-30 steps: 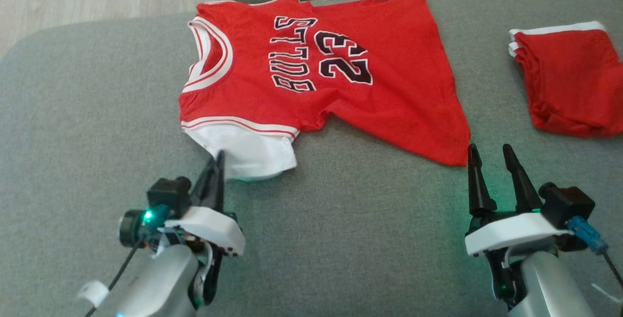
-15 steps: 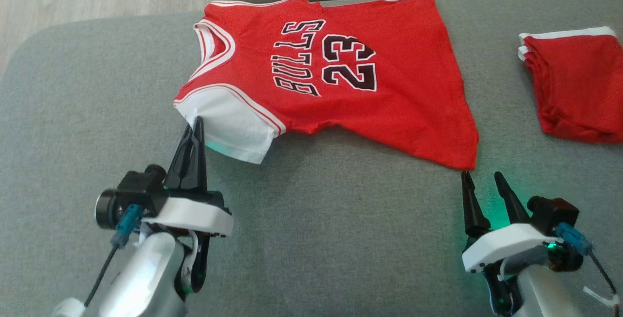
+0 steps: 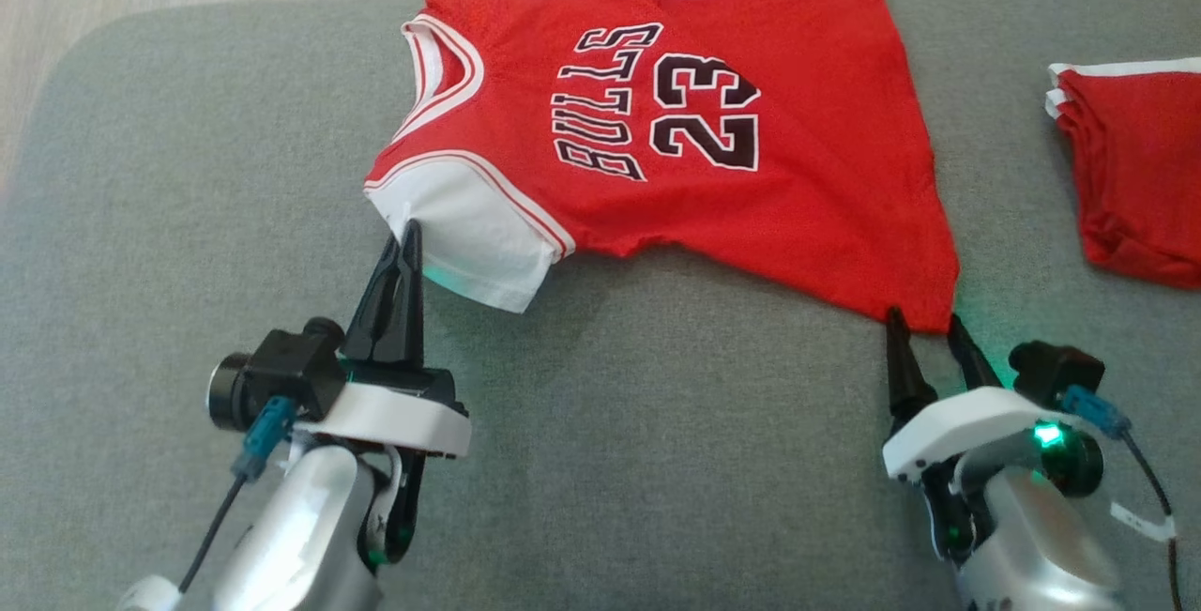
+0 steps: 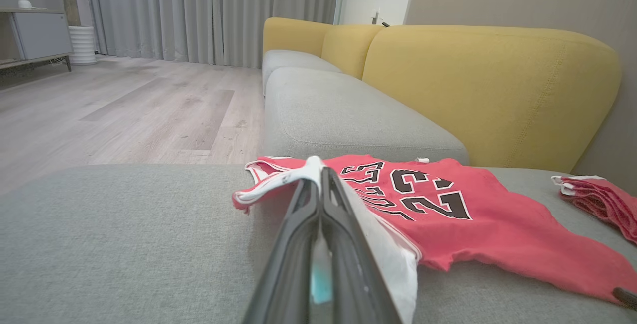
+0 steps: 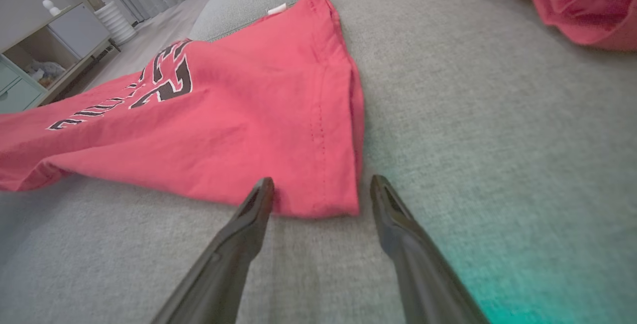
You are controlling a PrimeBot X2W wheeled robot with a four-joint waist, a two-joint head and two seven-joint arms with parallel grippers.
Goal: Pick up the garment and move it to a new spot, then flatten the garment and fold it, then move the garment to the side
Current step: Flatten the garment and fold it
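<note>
Right, my left tool (image 3: 410, 236) is clenched on the garment (image 3: 807, 217) by its white shoulder; my right tool (image 3: 923, 320) stands released astride the hem corner. A shallow bite there could slip off when I lift

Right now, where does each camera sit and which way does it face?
Head view: from the head, down at the jersey on the couch; left tool shut on its sleeve, right tool open at the hem.
Left wrist view: along its shut fingers, across the jersey toward yellow cushions.
Right wrist view: along its open fingers at the hem.
Shared: all show the jersey and red pile.
</note>
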